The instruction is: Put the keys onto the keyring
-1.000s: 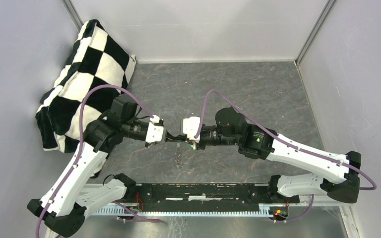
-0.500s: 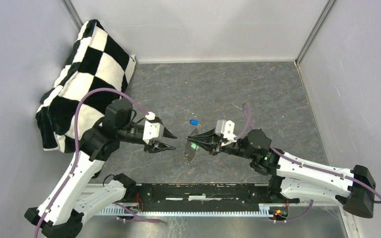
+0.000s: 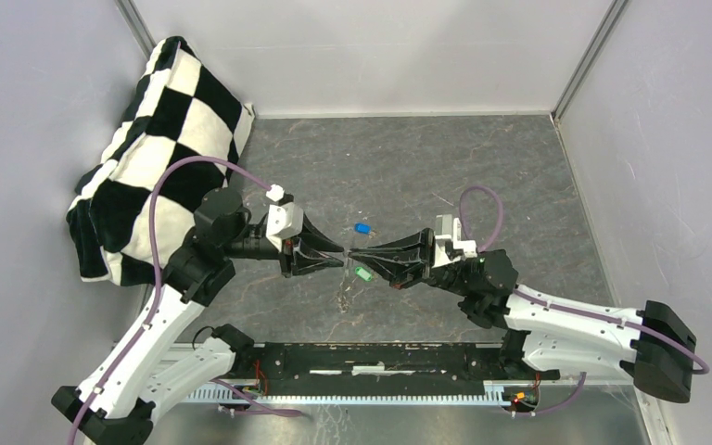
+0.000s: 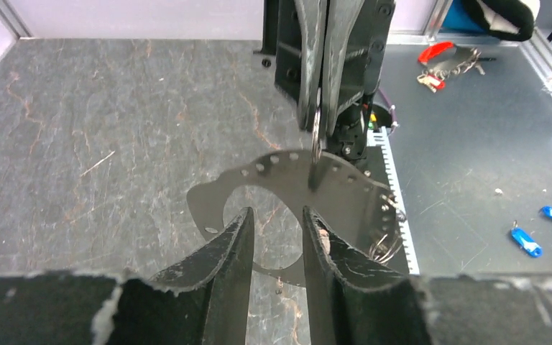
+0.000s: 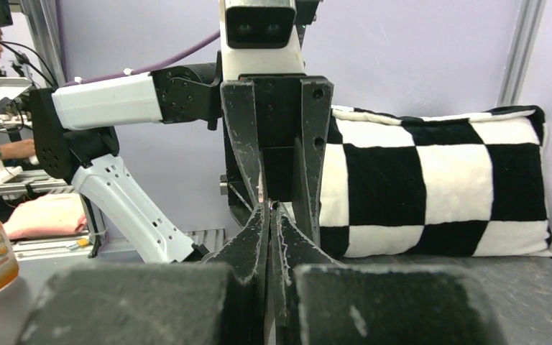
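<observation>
The left gripper (image 3: 334, 258) and the right gripper (image 3: 356, 255) are seen tip to tip above the middle of the table (image 3: 482, 167), slightly nearer its near edge than its far edge. The right gripper's fingers are pressed together, and a thin metal edge of the keyring (image 4: 315, 167) is pinched between them. In the left wrist view the grey loop, dotted with pale points, is spread out below those fingers. The left gripper's fingers (image 4: 233, 248) are held apart with a clear gap, and nothing is seen between them. Their tips are framed against the opening of the loop, though whether it is touched cannot be told. The blue key (image 3: 362, 227) is laid on the table just beyond the two grippers, toward the far edge. The green key (image 3: 363, 273) is seen just on the near side of the right gripper's tips; whether it lies on the table or hangs from the loop cannot be told. A black-and-white checked cushion (image 3: 162, 139) is propped in the far left corner.
</observation>
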Controlling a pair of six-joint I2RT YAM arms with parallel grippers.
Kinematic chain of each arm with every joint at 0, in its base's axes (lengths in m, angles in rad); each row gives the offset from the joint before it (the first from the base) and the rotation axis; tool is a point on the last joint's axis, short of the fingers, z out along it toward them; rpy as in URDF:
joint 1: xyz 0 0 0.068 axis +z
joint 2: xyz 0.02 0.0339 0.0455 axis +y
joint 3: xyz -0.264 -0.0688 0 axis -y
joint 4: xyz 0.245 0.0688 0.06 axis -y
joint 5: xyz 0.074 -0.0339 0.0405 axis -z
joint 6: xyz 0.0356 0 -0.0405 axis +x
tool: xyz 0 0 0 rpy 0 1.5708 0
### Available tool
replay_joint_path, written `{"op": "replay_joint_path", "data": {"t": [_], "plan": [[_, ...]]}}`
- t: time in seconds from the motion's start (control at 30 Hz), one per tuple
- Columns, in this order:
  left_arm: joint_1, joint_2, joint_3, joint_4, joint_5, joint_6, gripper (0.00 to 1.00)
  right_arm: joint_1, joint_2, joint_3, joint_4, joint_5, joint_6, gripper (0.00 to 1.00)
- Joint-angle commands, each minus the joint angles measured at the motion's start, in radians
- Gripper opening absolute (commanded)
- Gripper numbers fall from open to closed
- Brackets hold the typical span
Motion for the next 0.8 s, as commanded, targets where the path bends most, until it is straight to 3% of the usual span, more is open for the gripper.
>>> {"op": "replay_joint_path", "data": {"t": [0.0, 0.3, 0.77], "plan": [[-0.003, -0.015, -0.03, 0.222, 0.078, -0.202, 0.37, -0.004, 0.038, 0.009, 0.162, -0.02, 0.068, 0.01], [-0.008, -0.031, -0.041, 0.292, 0.173, -0.304, 0.36, -0.005, 0.089, 0.009, 0.234, -0.011, 0.096, 0.0], [-0.008, -0.015, -0.028, 0.28, 0.091, -0.3, 0.26, 0.002, 0.139, -0.012, 0.328, -0.009, 0.139, 0.01]]}}
